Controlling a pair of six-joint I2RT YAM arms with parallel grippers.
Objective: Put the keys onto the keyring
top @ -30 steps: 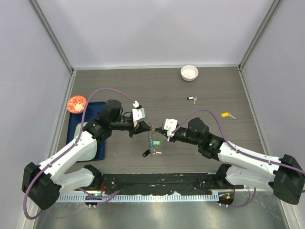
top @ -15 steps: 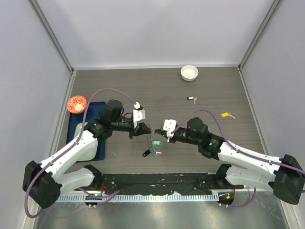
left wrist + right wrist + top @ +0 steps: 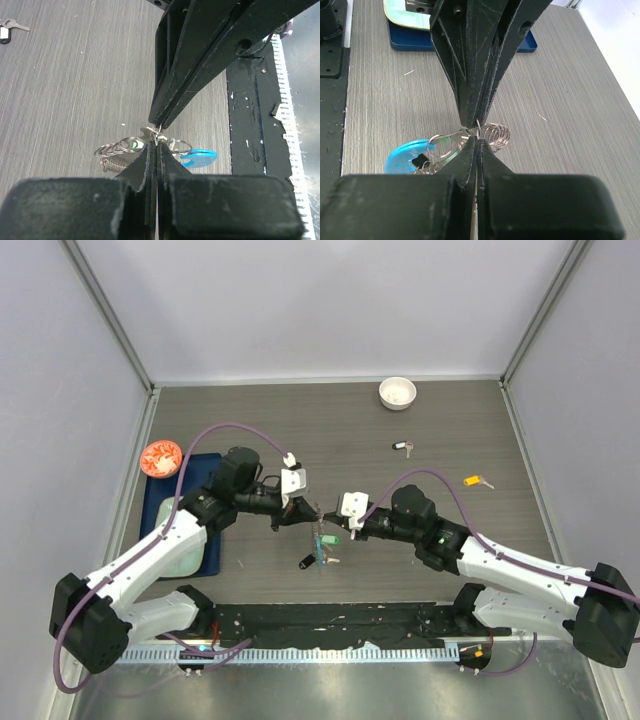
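The keyring, silver loops with a blue segment, hangs between both grippers at mid-table, its lower part clear of the wood. My left gripper and right gripper meet tip to tip, both shut on one thin silver loop of it. In the left wrist view my left gripper faces the right arm's fingers. In the right wrist view my right gripper faces the left arm's fingers. Green and black tags lie on the table beneath the ring. Two loose keys lie apart: one dark-tagged, one yellow-tagged.
A white bowl stands at the back. A blue tray and a small red dish sit at the left, under and beside the left arm. A black strip runs along the near edge.
Both grippers stay pinched together and have crept slightly. The keyring still hangs beneath them.
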